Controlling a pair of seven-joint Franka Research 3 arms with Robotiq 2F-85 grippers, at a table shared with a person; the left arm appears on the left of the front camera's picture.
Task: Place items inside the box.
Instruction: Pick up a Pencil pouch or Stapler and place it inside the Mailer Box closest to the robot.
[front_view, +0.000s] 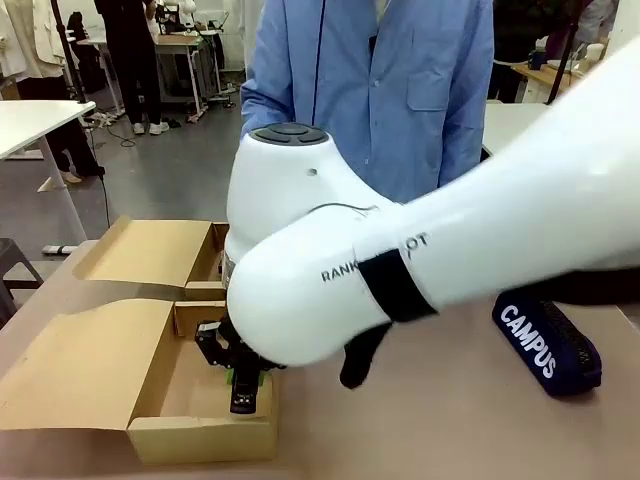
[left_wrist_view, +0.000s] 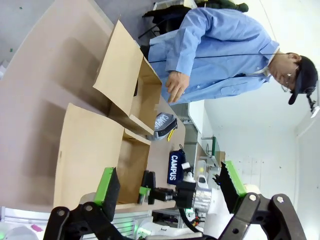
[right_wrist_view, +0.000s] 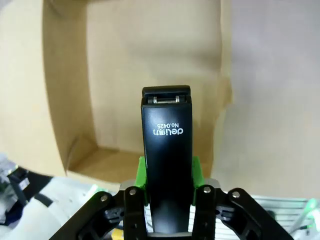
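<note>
Cardboard box (front_view: 150, 400) stands at the left of the table (front_view: 450, 430), its flaps folded open and outward. Just right of the nearer flap, the right gripper (front_view: 243, 392) points down into the near end of the box. Its jaws are clamped on a black stapler (front_view: 245, 395), held upright. In the right wrist view the stapler (right_wrist_view: 166, 145) sits between the green pads (right_wrist_view: 142, 172), white print on its face and its metal end towards the box floor. The box wall (right_wrist_view: 65, 100) surrounds it. Whether the stapler touches the floor cannot be told from either view.

The white right arm (front_view: 450, 250) crosses the middle of the front view from the right. Behind it, at the far side, stands a person (front_view: 400, 90) in a blue shirt.

At the right, a navy pouch (front_view: 545, 345) with white lettering lies on the table, well apart from the box.

From the left wrist view, the left gripper (left_wrist_view: 168, 170) hangs above the table with jaws wide apart and nothing between them. Below it lie the box (left_wrist_view: 90, 150), the navy pouch (left_wrist_view: 175, 167) and a grey pouch (left_wrist_view: 164, 125) on the table just beside the box's far end. The person's hand (left_wrist_view: 176, 86) hangs open near the grey pouch.
</note>
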